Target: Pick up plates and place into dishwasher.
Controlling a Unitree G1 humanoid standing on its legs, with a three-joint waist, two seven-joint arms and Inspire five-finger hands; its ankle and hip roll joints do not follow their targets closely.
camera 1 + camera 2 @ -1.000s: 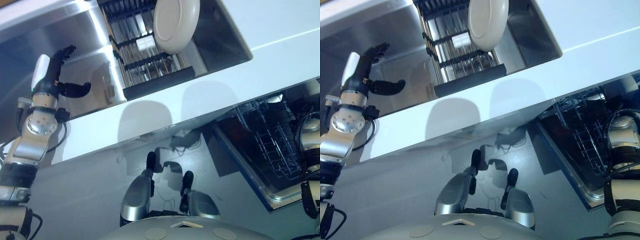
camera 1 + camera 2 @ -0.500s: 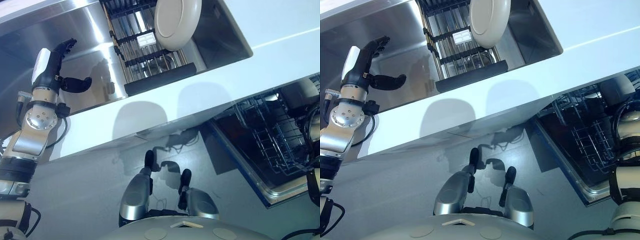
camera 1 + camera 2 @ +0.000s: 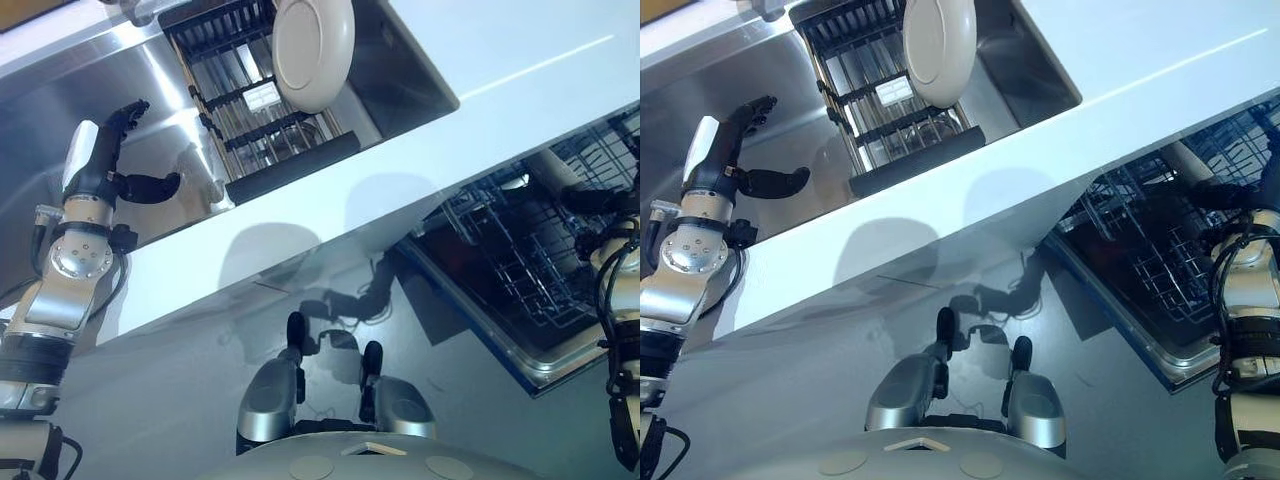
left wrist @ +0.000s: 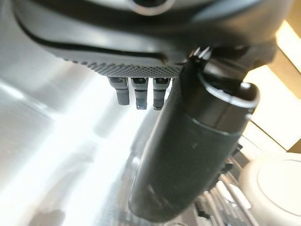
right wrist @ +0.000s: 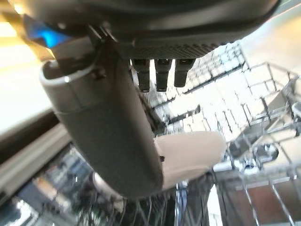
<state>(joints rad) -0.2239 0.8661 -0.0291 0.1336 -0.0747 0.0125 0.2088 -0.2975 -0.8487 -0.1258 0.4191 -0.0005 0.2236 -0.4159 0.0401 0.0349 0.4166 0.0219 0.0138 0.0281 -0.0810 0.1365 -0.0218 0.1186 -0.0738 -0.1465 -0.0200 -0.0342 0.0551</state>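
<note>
We see one cream plate (image 3: 313, 50) standing on edge in the dark dish rack (image 3: 262, 110), which sits inside the steel sink (image 3: 170, 190) set into the white counter (image 3: 480, 90). The plate leans at the rack's far end, w/ its rim also showing in the left wrist view (image 4: 277, 188). The rack fills the sink's right half; its black front bar runs along the sink wall nearest the counter's front edge.

Our left robot hand (image 3: 105, 160) hangs over the sink's left half, well apart from the plate & rack. Fingers are straight and spread from the thumb, holding nothing; the thumb juts toward the rack. Left wrist view shows the thumb (image 4: 188, 160) big in front w/ the fingertips (image 4: 136, 96) past it, bare steel beyond.

Below the counter's front edge, on the right, the dishwasher (image 3: 520, 270) stands open w/ its wire basket (image 3: 1150, 250) pulled out. Our right robot hand (image 3: 1230, 192) is over the basket's far right side. In the right wrist view its fingers (image 5: 157, 73) point straight out and the thumb (image 5: 108, 127) stands clear of them, gripping nothing. A second pale plate (image 5: 193, 155) shows in the basket wires (image 5: 263, 122) just past the thumb; can't tell if thumb & plate touch.
</note>
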